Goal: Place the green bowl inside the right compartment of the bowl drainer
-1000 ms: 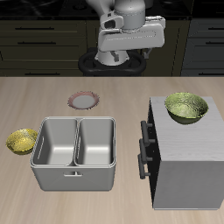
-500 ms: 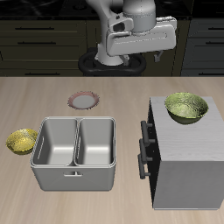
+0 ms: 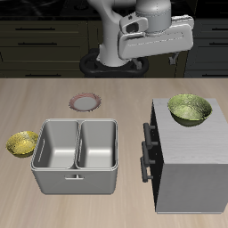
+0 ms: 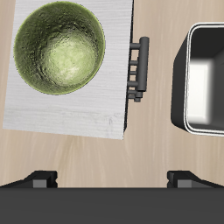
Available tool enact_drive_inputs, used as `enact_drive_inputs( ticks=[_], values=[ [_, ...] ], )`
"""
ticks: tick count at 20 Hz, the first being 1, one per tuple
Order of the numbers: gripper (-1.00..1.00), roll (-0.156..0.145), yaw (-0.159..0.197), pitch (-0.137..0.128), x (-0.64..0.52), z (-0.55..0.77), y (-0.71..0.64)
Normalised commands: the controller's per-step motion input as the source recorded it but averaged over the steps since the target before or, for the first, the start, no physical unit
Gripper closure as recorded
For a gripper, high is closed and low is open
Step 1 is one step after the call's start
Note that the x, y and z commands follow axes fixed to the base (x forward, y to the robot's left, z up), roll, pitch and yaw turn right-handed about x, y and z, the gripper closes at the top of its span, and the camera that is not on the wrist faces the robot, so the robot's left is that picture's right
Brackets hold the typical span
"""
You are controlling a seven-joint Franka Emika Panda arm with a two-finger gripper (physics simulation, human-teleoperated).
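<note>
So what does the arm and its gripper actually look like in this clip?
The arm is glossy white and light grey with rounded segments, on a dark round base. The gripper is a broad, boxy pale-grey hand with two short dark fingers. No cables or markings are visible.

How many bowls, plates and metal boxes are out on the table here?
Bowls: 2, the green bowl on the cabinet and a smaller yellow bowl beside the bowl drainer.
Plates: 1, the small plate.
Boxes: 1, the drainer.
Total: 4.
</note>
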Motion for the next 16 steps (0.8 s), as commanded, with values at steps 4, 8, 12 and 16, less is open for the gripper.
enact_drive_inputs(
  ticks=[4, 8, 12, 16],
  values=[
    [-1.00, 0.003, -0.053, 0.020, 0.32, 0.04, 0.05],
    [-1.00, 0.003, -0.034, -0.005, 0.30, 0.06, 0.06],
    [-1.00, -0.005, -0.038, -0.016, 0.22, 0.09, 0.01],
    [-1.00, -0.015, -0.020, -0.015, 0.16, 0.07, -0.03]
  ],
)
